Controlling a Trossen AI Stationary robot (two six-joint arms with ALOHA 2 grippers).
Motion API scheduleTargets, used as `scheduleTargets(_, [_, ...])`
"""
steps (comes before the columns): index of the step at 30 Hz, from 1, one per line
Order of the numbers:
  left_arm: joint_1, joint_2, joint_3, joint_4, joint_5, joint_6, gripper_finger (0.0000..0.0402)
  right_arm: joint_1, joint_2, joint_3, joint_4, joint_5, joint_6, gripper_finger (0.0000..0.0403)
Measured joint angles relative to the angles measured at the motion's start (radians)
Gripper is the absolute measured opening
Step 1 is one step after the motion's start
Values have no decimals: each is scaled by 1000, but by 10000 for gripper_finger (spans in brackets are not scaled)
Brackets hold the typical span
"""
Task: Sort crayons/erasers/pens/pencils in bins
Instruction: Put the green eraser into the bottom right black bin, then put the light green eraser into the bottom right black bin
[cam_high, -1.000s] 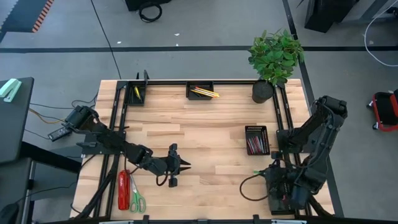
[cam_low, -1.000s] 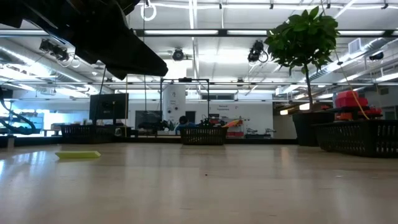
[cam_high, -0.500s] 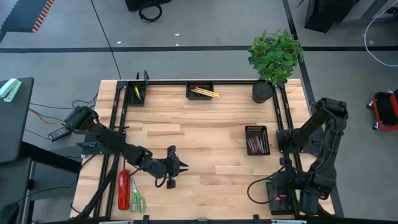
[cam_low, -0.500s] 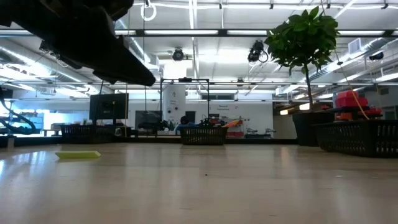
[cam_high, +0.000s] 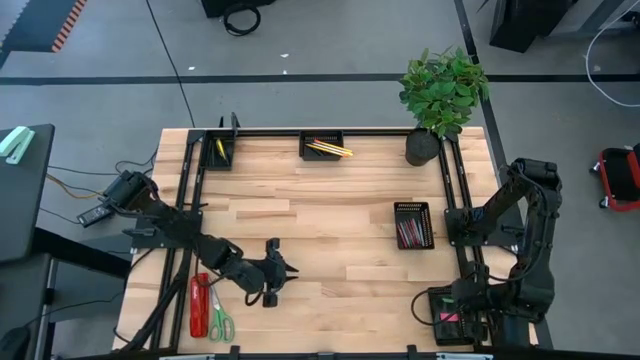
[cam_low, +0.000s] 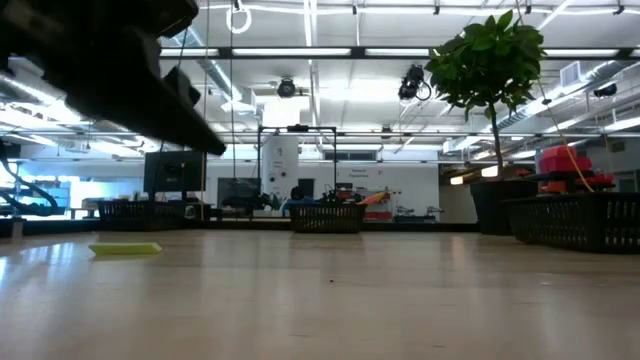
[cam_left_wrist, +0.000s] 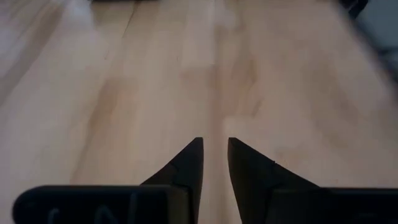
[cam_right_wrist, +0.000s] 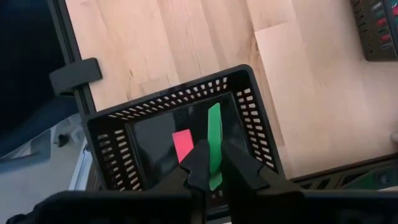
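the right gripper (cam_right_wrist: 210, 163) is poised over the near-right bin (cam_right_wrist: 255, 118), its fingers pinched nearly together with only a sliver of gap, and a green eraser is seen clamped between them. one eraser is seen on that bin's floor: a pink eraser (cam_right_wrist: 182, 145). in the high view the same bin (cam_high: 440, 328) is found at the table's near right corner, under the right arm.

the left gripper (cam_left_wrist: 214, 163) is held low over bare wood near the front left of the table (cam_high: 330, 200), fingers parted by a narrow slot, nothing held.

one yellow eraser (cam_low: 126, 249) is left lying flat on the table in the low view; it is judged to be the next thing due for the eraser bin. it is expected to be light, slightly rubbery and grippy, so little squeeze should be needed. a hold across its short width near the middle is advised, since it lies low and flat and could be pushed along the wood by a finger that lands on top.

elsewhere, the pencils (cam_high: 329, 149) are seen in the far middle bin, the crayons (cam_high: 411, 232) in the right bin, and the far-left bin (cam_high: 221, 152) is seen with a yellow stick inside.
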Motion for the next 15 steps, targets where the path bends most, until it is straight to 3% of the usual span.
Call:
scheduleTargets(7, [-31,0,0,-175,-147,-15,100,0,0,0,0,-1,2,92])
scheduleTargets(15, [-32,0,0,-375,-187,-127,101,0,0,0,-9,52,7,125])
